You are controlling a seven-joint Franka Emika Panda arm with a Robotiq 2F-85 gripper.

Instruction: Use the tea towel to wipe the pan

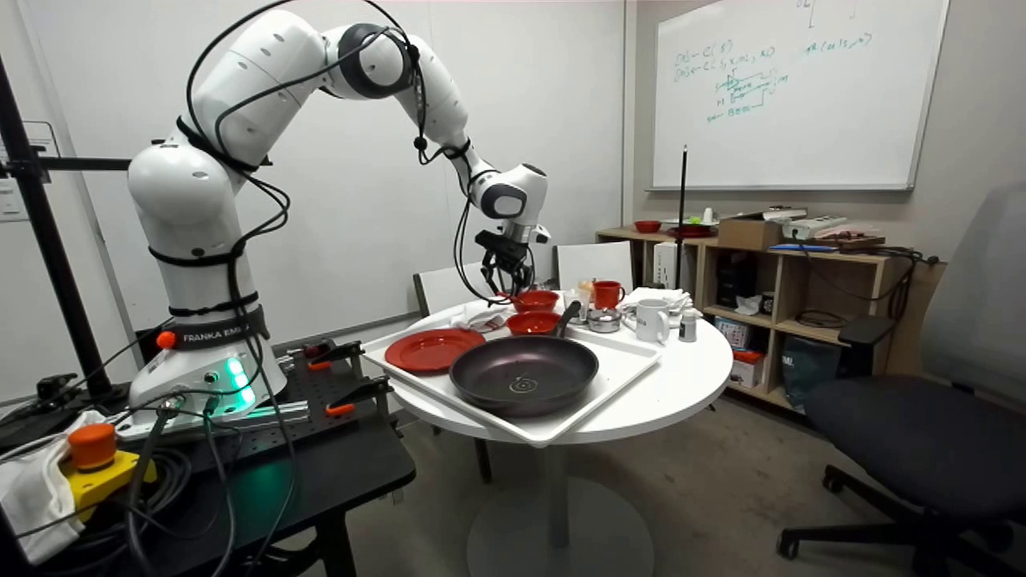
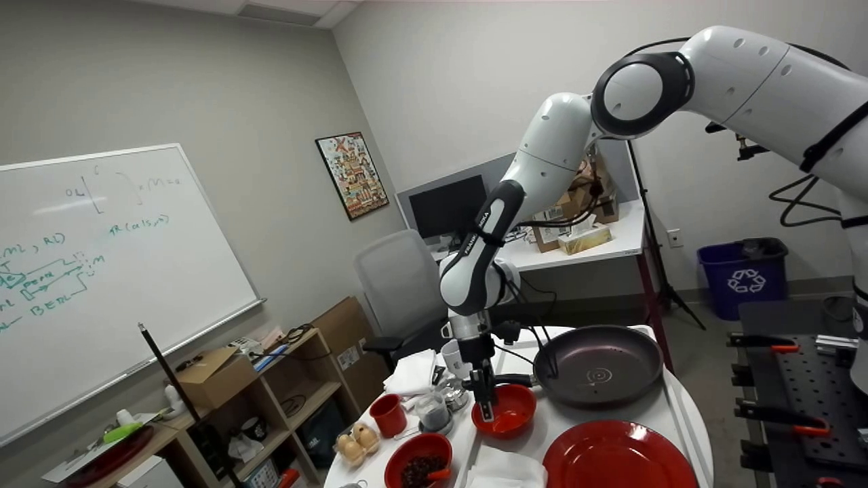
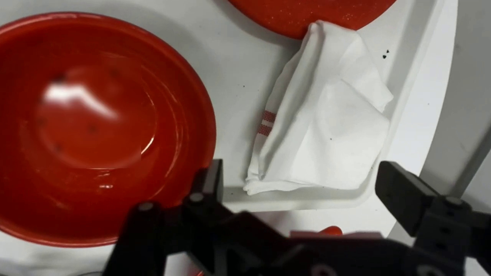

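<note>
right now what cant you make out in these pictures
Wrist view: tea towel, underside hidden beneath its own folds.
Wrist view: red object, rest hidden behind the claw.
In an exterior view: red plate, cut off by the bottom edge.
In both exterior views: pan, any fine dirt too small to tell.

Whiteboard (image 1: 789,148) above wooden shelving (image 1: 775,324).

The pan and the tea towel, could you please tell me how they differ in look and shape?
The pan is dark, whereas the tea towel is white with red bands. The pan is round with a handle; the tea towel lies in loose, uneven folds. Both rest on the white tray.
</note>
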